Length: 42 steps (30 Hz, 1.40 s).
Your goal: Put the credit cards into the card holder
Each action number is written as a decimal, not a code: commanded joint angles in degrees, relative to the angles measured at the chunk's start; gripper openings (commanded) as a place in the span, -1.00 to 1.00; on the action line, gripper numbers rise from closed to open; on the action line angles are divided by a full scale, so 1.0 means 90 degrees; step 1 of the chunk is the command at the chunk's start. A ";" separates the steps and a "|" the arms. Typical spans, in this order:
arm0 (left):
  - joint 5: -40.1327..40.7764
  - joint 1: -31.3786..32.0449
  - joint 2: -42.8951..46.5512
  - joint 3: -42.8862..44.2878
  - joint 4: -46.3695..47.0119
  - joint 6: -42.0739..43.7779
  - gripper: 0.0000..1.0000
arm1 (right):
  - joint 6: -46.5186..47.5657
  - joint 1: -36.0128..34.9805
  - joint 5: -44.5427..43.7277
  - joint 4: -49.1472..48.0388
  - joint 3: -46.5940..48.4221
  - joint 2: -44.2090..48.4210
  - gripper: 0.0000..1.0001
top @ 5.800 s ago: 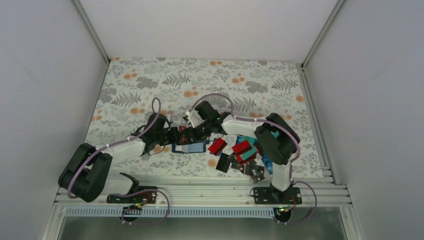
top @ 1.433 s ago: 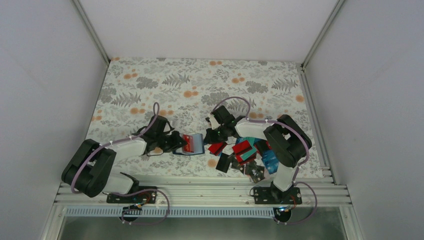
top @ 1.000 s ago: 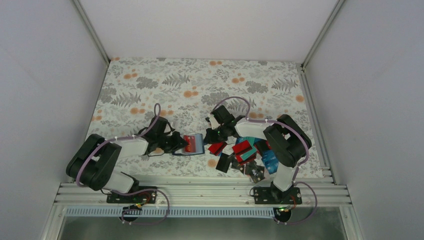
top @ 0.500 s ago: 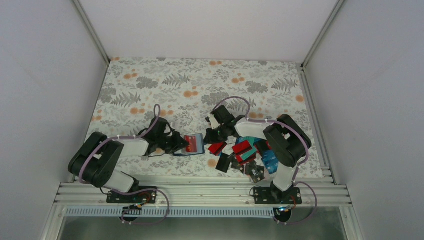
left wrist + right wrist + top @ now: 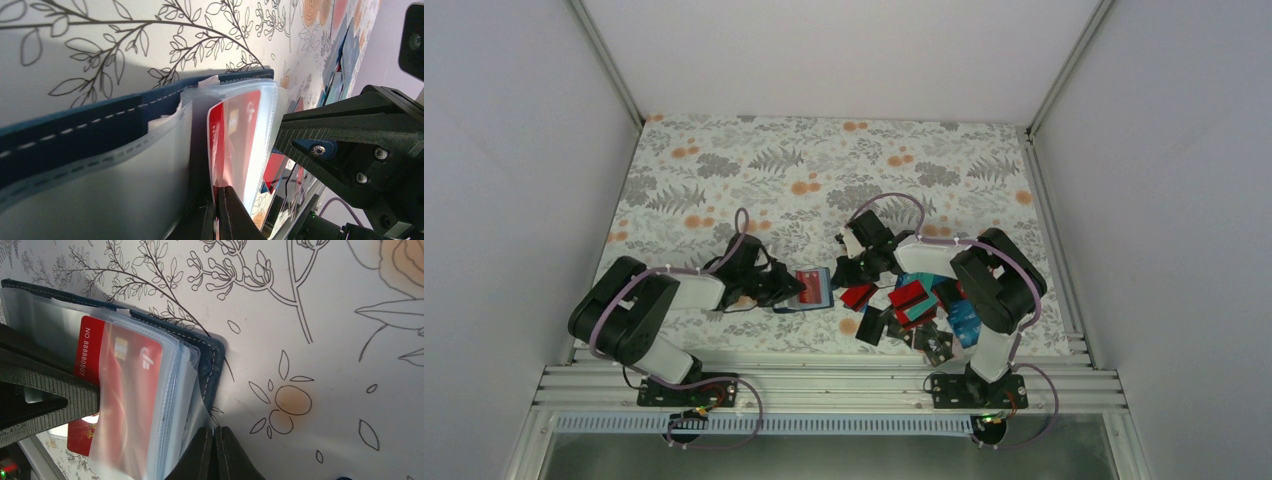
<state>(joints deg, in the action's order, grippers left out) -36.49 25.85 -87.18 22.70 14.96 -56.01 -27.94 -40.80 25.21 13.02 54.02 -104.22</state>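
The navy card holder (image 5: 800, 306) lies open on the floral mat between both arms, its clear sleeves fanned out (image 5: 210, 365) (image 5: 75, 135). A red credit card (image 5: 810, 284) sits partly inside one clear sleeve (image 5: 125, 375) (image 5: 235, 125). My left gripper (image 5: 786, 290) (image 5: 216, 210) is shut on that card's near edge. My right gripper (image 5: 839, 275) (image 5: 215, 434) is shut at the holder's right side, with a corner of clear sleeve drawn to a point between its tips. The other credit cards (image 5: 914, 305) lie in a loose pile, red, teal, blue and black, under the right arm.
The metal rail (image 5: 824, 375) runs along the near edge, just below the pile. White walls close in the mat on the left, back and right. The right arm's elbow (image 5: 994, 285) hangs over the pile's right part.
The left arm has leaned forward and right, easing the red card a little deeper into the sleeve. The right arm has moved right and down and shut its gripper; the pile has not moved.
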 commanded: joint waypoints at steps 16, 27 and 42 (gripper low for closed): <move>0.0428 0.0474 -0.0522 0.0297 -0.0054 0.0055 -0.95 | 0.0093 -0.0089 -0.0114 0.0199 0.0012 -0.0533 -0.91; 0.0970 0.0580 0.0390 0.0380 -0.0949 0.0284 -0.54 | 0.0117 -0.0086 -0.0241 0.0258 0.0032 -0.0522 -0.91; 0.1585 0.0733 0.1365 0.0955 -0.2967 0.0706 0.48 | 0.0146 -0.0086 -0.0352 0.0349 0.0139 -0.0475 -0.91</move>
<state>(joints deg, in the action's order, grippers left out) -25.02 31.99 -76.79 29.17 -5.56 -51.46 -27.42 -40.84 25.28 12.86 55.64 -105.54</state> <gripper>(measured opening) 0.721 0.047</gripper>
